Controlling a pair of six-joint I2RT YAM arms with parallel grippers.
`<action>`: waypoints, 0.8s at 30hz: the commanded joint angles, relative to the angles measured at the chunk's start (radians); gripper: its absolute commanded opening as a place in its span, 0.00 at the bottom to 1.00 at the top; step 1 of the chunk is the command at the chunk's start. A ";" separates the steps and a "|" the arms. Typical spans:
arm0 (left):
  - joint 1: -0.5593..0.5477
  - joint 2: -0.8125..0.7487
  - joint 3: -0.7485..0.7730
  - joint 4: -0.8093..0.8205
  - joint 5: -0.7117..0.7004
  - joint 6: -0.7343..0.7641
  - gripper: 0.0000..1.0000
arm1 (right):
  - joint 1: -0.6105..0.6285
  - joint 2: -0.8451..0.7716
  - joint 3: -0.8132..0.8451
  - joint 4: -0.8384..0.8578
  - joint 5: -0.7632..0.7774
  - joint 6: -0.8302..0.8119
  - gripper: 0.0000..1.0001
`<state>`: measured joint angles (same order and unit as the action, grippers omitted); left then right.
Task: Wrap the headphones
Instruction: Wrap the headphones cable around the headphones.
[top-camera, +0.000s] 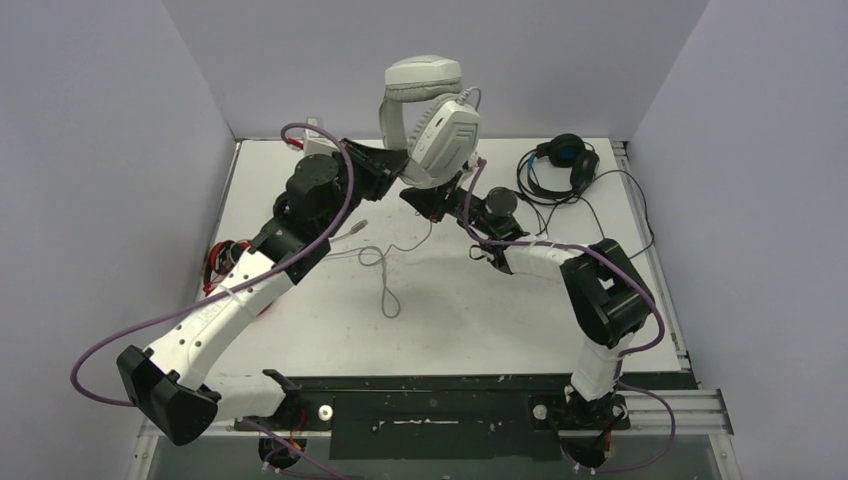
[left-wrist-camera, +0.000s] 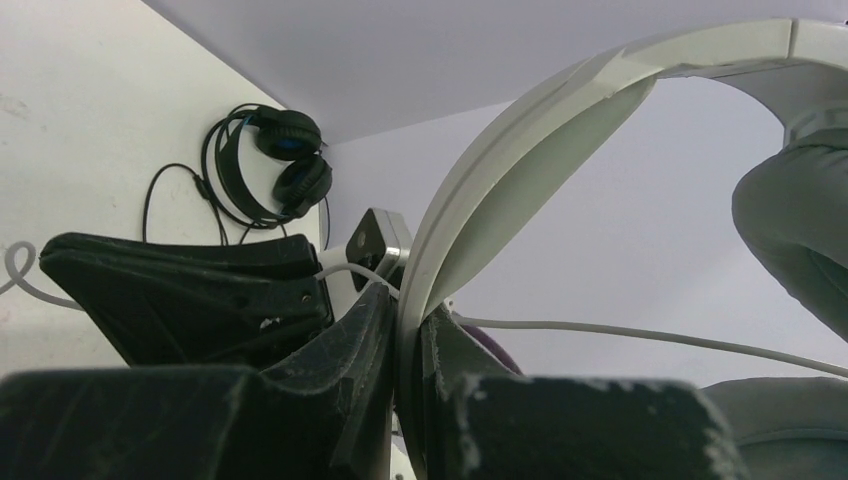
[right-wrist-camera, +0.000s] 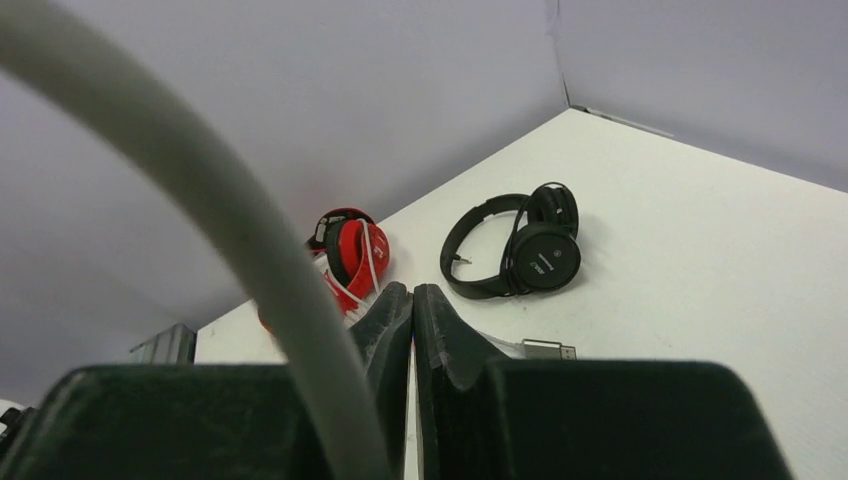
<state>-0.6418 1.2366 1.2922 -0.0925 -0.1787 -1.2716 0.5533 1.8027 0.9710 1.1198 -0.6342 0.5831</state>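
The white-grey headset (top-camera: 432, 112) hangs in the air above the back of the table. My left gripper (top-camera: 398, 168) is shut on its headband (left-wrist-camera: 500, 170), clamped between both fingers (left-wrist-camera: 405, 300). Its grey cable (top-camera: 385, 275) trails down onto the table and ends in a USB plug (top-camera: 358, 228). My right gripper (top-camera: 420, 198) sits just below the ear cup, jaws shut (right-wrist-camera: 412, 290) on the grey cable. The black-and-blue headset (top-camera: 562, 165) lies back right. The red-and-black headset (right-wrist-camera: 350, 255) and the small black headset (right-wrist-camera: 520, 255) lie on the table.
The table is enclosed by pale walls on three sides. The red-and-black headset (top-camera: 222, 265) shows at the left edge, mostly behind my left arm. The black-and-blue headset's thin black cable (top-camera: 610, 215) loops over the right side. The USB plug (right-wrist-camera: 548, 349) lies well below my right fingers.
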 joint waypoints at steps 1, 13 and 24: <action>-0.001 0.002 0.057 0.039 -0.016 -0.055 0.00 | 0.016 -0.012 0.091 -0.216 -0.060 -0.025 0.03; 0.040 0.075 0.084 0.006 0.058 -0.161 0.00 | 0.146 -0.053 0.085 -0.442 -0.080 -0.139 0.00; 0.160 0.092 0.114 -0.075 0.017 -0.158 0.00 | 0.266 -0.209 -0.022 -0.500 -0.030 -0.212 0.00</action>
<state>-0.4988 1.3281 1.3140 -0.2127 -0.1207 -1.4101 0.7639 1.6707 0.9382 0.6495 -0.6796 0.4351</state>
